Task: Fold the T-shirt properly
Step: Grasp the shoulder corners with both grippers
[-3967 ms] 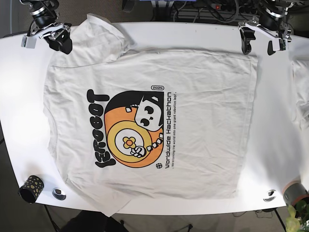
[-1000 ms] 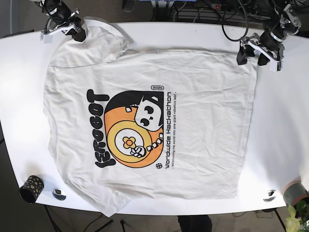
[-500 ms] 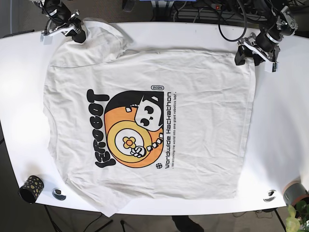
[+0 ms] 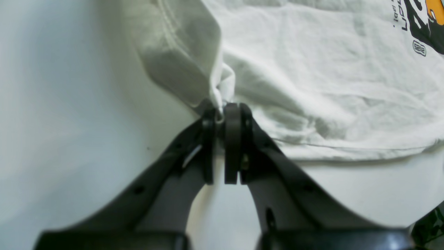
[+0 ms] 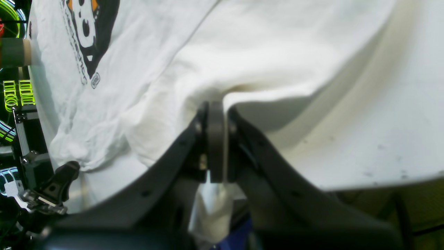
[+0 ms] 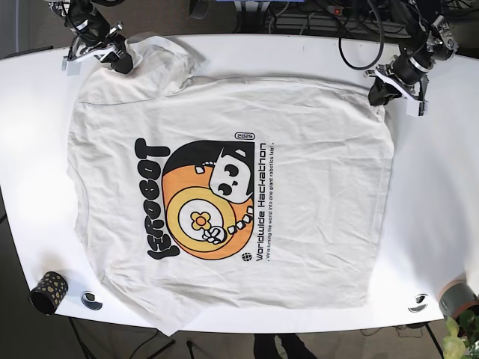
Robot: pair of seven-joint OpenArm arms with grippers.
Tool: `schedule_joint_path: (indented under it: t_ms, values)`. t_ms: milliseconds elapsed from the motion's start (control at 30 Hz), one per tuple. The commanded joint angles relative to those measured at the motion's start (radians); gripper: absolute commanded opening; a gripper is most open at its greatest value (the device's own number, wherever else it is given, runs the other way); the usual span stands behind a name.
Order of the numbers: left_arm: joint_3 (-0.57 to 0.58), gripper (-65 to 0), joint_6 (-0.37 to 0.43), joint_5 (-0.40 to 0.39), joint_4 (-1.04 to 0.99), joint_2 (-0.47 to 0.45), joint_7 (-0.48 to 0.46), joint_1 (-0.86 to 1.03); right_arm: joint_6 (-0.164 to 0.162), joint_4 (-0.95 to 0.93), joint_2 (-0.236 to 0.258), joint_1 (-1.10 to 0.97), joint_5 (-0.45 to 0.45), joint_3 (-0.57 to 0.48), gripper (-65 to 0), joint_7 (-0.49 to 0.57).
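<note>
At the far left of the base view, the right gripper sits at the table's upper left corner, its jaws pressed together on the T-shirt where a sleeve bunches up. The right wrist view confirms this: the dark fingers are clamped tight with a fold of white cloth pinched between them, and the fabric rises from the grasp and drapes away toward the printed graphic. The shirt itself lies spread flat, print side up, across the middle of the white table, its orange and black graphic roughly central and turned sideways. At the upper right, the left gripper meets the shirt's top right corner. In the left wrist view its jaws are likewise closed, a small tuft of the hem caught between the fingertips, with the cloth lifted into a tent just above them and the rest lying on the table to the right.
</note>
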Motion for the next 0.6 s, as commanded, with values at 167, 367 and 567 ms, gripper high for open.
schedule_joint_path:
  t_ms: [167, 367, 567]
  values:
    - [-0.008, -65.0, -0.001, 0.008, 0.083, -0.011, 0.01, 0.012, 0.009, 0.057, 0.01, -0.018, 0.015, 0.006, -65.0, 0.009]
    - [-0.07, -65.0, -0.001, 0.005, 0.132, -0.016, 0.01, 0.076, 0.009, 0.129, -0.02, -0.067, 0.014, 0.008, -65.0, 0.007]
    - [-0.11, -65.0, -0.001, 0.009, 0.167, -0.037, 0.01, 0.15, 0.007, 0.2, -0.037, -0.146, 0.02, 0.006, -65.0, 0.007]
